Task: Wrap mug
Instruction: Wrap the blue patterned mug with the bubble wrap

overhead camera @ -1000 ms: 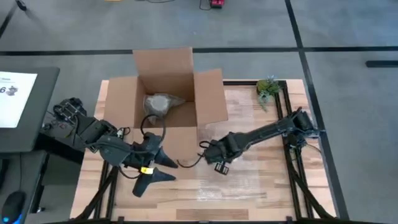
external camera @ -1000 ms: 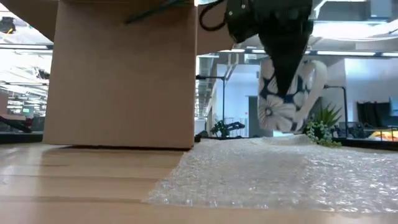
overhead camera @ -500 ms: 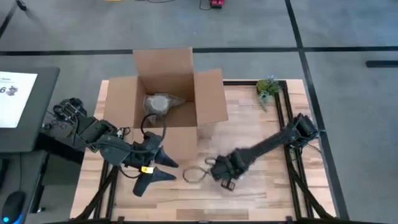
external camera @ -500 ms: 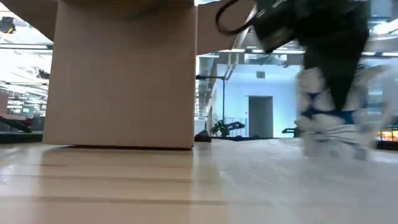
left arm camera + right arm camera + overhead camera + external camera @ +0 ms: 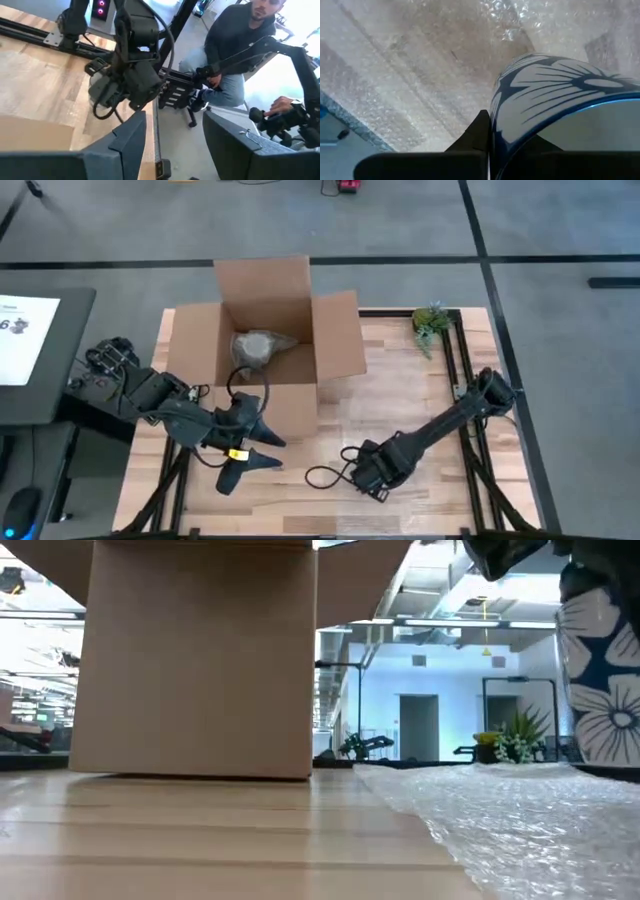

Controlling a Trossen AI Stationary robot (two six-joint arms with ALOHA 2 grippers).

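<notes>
Your right gripper (image 5: 352, 473) has travelled from beside the box (image 5: 262, 345) a second ago down toward the table's near edge, now at about 6 o'clock on the table (image 5: 400, 380). It is clenched on the mug (image 5: 555, 95): in the right wrist view one dark finger (image 5: 479, 135) lies against the outside of the blue-and-white flowered wall, at the blue rim. In the low view the mug (image 5: 600, 690) has moved from centre frame to the far right edge, larger than before, hanging over the bubble wrap (image 5: 500, 820). Whether it touches the wrap, you cannot tell. The wrap spreads under the mug in the right wrist view as well (image 5: 420, 85).

Your left gripper (image 5: 262, 452) has not shifted across the three high views. It sits at about 8 o'clock, just in front of the box's near wall, fingers spread apart and grasping nothing.

The box stands open at 11 o'clock, unchanged, with a grey wrapped bundle (image 5: 256, 346) inside. A small plant (image 5: 430, 322) stays at the 1 o'clock corner.

Writing: a white sheet (image 5: 22, 335) off the table's left shows a figure "6"; the rest is unreadable. No brand marks are legible.

A seated person (image 5: 235, 55) shows beyond the table in the left wrist view.
</notes>
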